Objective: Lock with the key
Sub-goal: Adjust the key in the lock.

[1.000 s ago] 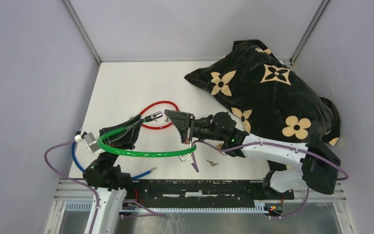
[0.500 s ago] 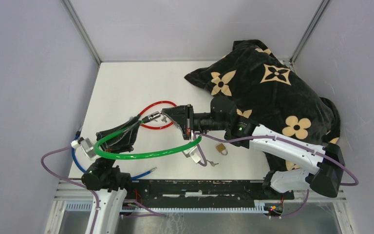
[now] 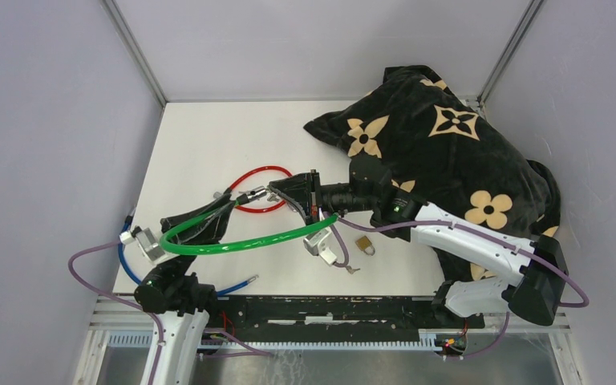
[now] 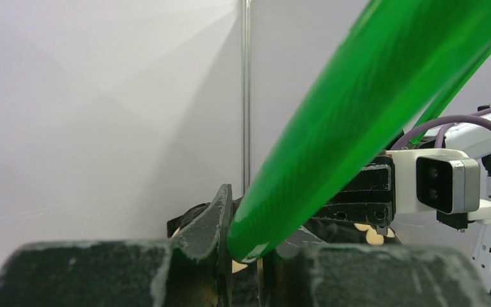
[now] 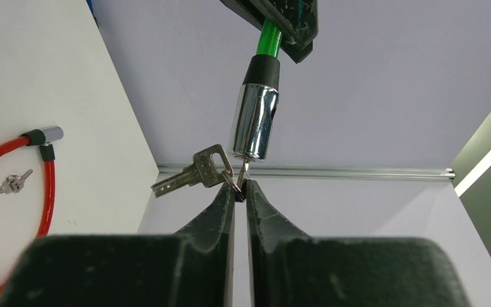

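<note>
A green cable lock arcs above the table. My left gripper is shut on its cable just behind the chrome lock cylinder; in the left wrist view the cable fills the gap at my left gripper. A thin key sticks into the cylinder's lower end. My right gripper is shut on that key's head, seen edge-on. A second key hangs off the same ring to the left. From above, the right gripper meets the cylinder head-on.
A red cable lock with its own keys lies behind the grippers. A brass padlock and a loose key lie near the front. A blue cable lies front left. A black flowered pillow fills the back right.
My right gripper turned at the cylinder's end, shut on the key, uncovering more of the brass padlock. The left arm shifted slightly, still holding the green cable.
</note>
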`<state>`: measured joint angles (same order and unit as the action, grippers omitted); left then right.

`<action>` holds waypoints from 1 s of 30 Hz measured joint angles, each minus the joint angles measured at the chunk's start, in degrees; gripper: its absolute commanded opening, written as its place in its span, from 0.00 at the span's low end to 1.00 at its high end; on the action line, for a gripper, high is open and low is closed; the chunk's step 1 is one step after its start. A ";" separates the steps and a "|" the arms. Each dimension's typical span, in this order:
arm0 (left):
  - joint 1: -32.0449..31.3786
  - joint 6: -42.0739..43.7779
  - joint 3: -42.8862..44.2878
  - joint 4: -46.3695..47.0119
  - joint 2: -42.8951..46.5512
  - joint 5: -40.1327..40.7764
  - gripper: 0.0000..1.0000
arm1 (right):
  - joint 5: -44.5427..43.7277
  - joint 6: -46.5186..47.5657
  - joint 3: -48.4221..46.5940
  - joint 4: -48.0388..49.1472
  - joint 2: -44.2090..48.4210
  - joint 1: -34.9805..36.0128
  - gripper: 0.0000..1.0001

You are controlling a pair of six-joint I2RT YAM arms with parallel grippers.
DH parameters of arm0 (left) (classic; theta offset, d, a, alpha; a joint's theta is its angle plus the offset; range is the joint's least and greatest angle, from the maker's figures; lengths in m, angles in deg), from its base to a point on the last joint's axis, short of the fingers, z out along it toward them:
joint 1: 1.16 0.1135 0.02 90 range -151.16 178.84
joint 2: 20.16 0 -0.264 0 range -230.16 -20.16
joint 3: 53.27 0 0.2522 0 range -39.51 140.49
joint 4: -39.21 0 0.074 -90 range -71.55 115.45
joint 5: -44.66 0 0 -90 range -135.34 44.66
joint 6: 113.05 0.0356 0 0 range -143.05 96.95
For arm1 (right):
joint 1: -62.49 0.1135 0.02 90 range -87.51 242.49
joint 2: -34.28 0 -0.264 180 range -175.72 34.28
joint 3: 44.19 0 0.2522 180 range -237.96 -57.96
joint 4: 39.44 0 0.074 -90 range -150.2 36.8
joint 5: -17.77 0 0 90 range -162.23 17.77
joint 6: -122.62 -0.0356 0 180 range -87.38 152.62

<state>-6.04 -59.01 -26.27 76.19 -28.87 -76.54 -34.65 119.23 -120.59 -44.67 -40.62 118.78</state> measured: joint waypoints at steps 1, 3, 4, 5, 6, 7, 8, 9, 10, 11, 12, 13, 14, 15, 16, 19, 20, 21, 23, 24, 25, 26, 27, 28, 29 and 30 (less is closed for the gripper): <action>0.00 0.00 0.00 -0.07 0.00 0.00 0.02 | -0.13 -0.02 0.31 0.48 0.00 0.00 0.22; 0.00 0.00 0.00 -0.33 0.00 0.00 0.02 | -0.28 -0.24 1.18 1.40 0.00 0.07 0.26; 0.00 0.00 0.00 -0.61 0.00 -0.09 0.02 | -0.31 -0.31 1.79 2.10 0.00 0.22 0.28; -0.02 0.00 0.00 -1.01 0.00 -0.24 0.02 | -0.33 -0.28 2.51 2.89 0.02 0.37 0.29; -0.02 0.00 0.00 -1.36 0.00 -0.37 0.02 | -0.35 -0.33 3.08 3.45 0.07 0.52 0.31; -0.02 0.00 0.00 -1.55 0.00 -0.46 0.02 | -0.39 -0.35 3.67 4.13 0.07 0.61 0.33; -0.02 0.00 0.00 -1.77 0.00 -0.48 0.02 | -0.50 -0.35 4.20 4.66 0.11 0.70 0.35; -0.02 -0.02 0.00 -1.97 0.00 -0.48 0.02 | -0.59 -0.37 4.46 4.92 0.17 0.70 0.38; -0.02 -0.02 0.00 -2.12 0.00 -0.46 0.02 | -0.76 -0.44 4.76 5.25 0.26 0.72 0.40; -0.02 -0.02 0.00 -2.21 0.00 -0.48 0.02 | -0.92 -0.46 5.01 5.53 0.39 0.72 0.42; -0.02 -0.02 0.00 -2.23 0.00 -0.46 0.02 | -1.18 -0.50 5.22 5.62 0.61 0.72 0.44; -0.02 -0.02 0.00 -2.23 0.00 -0.46 0.02 | -1.60 -0.52 5.51 5.70 0.87 0.72 0.47; -0.02 -0.02 0.00 -2.23 0.00 -0.44 0.02 | -1.99 -0.63 5.77 5.77 1.16 0.76 0.52; -0.02 -0.02 0.00 -2.23 0.00 -0.44 0.02 | -2.29 -0.83 5.97 5.79 1.38 0.83 0.56; -0.02 -0.02 0.00 -2.21 0.00 -0.42 0.02 | -2.95 -0.96 6.32 5.84 1.75 0.87 0.61; -0.02 -0.04 0.00 -2.21 0.00 -0.44 0.02 | -5.14 -1.97 7.54 6.40 2.73 0.98 0.74; -0.02 -0.04 0.00 -2.21 0.00 -0.44 0.02 | -5.75 -2.25 7.91 6.80 2.93 0.98 0.81; -0.02 -0.04 0.00 -2.21 0.00 -0.44 0.02 | -6.49 -2.82 8.33 7.10 3.10 0.98 0.97; -0.02 -0.04 0.00 -2.19 0.00 -0.44 0.02 | -7.82 -4.15 8.81 7.41 3.28 0.98 0.98; -0.02 -0.04 0.00 -2.19 0.00 -0.44 0.02 | -8.81 -4.50 8.94 7.63 3.28 0.98 0.98; -0.02 -0.04 0.00 -2.19 0.00 -0.42 0.02 | -9.57 -4.74 9.05 7.96 3.28 0.98 0.98; -0.02 -0.04 0.00 -2.19 0.00 -0.42 0.02 | -10.45 -4.92 9.22 8.28 3.30 0.98 0.98; -0.02 -0.04 0.00 -2.19 0.00 -0.42 0.02 | -11.43 -5.16 9.53 8.92 3.32 0.96 0.98; -0.02 -0.04 0.00 -2.19 0.00 -0.42 0.02 | -12.37 -5.20 9.81 9.20 3.34 0.96 0.98; -0.02 -0.04 0.00 -2.19 0.00 -0.42 0.02 | -13.55 -5.14 10.14 9.46 3.34 0.92 0.98; -0.02 -0.04 0.00 -2.19 0.00 -0.42 0.02 | -14.62 -4.87 10.45 9.68 3.34 0.83 0.98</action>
<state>-6.06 -59.05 -26.27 74.00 -28.87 -76.96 -49.27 114.35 -110.14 -34.99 -37.27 119.61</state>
